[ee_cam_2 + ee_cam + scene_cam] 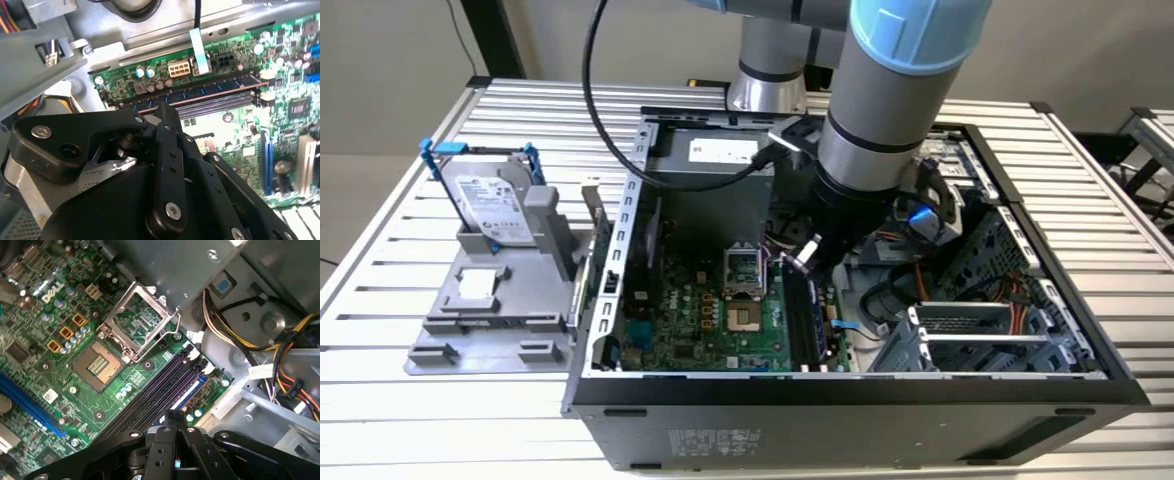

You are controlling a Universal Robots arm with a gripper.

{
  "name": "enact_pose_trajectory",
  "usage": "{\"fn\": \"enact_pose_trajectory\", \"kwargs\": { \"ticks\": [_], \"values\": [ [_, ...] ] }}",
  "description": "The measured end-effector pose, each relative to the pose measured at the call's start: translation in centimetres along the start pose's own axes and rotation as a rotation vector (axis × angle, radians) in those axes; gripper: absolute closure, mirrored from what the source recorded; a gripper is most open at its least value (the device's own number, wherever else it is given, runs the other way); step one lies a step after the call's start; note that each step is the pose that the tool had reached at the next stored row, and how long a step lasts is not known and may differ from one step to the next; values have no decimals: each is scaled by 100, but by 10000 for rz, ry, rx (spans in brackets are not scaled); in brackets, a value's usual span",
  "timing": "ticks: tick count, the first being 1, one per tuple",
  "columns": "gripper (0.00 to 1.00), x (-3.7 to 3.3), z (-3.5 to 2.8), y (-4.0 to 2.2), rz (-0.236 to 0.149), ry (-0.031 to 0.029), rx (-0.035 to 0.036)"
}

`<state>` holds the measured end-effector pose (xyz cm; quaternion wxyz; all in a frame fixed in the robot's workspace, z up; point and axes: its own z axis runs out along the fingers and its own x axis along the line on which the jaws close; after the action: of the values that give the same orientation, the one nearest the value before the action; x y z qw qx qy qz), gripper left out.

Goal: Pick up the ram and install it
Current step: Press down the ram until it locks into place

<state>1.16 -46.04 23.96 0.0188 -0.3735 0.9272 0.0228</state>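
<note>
The ram (pixel 215 89) is a thin stick with a row of bluish chips. It stands in one of the long black motherboard slots, and the first wrist view shows it (pixel 192 389) as a blue strip beside the empty slots. My gripper (pixel 165 107) reaches down into the open computer case, its black fingers drawn together into one narrow tip right over the ram's top edge. Whether the tip touches the stick is hidden. In the exterior view the gripper (pixel 807 262) hangs over the far end of the slots. In the first wrist view its tip (pixel 175 414) is directly over the slots.
The computer case (pixel 854 392) lies open on the slatted table. The bare CPU socket (pixel 97 362) is beside the slots, with cable bundles (pixel 287 375) and a drive cage (pixel 987 335) on the other side. A hard drive (pixel 494 205) in a blue frame stands on a grey fixture (pixel 494 320) at the exterior view's left.
</note>
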Motion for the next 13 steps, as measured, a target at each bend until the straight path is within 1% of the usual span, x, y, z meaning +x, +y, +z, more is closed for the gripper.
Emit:
{"fn": "enact_pose_trajectory", "kwargs": {
  "ticks": [9, 13],
  "values": [
    [100, 0, 0, 0, -1491, -30, -9],
    [100, 0, 0, 0, -2189, -58, 3]
  ]
}}
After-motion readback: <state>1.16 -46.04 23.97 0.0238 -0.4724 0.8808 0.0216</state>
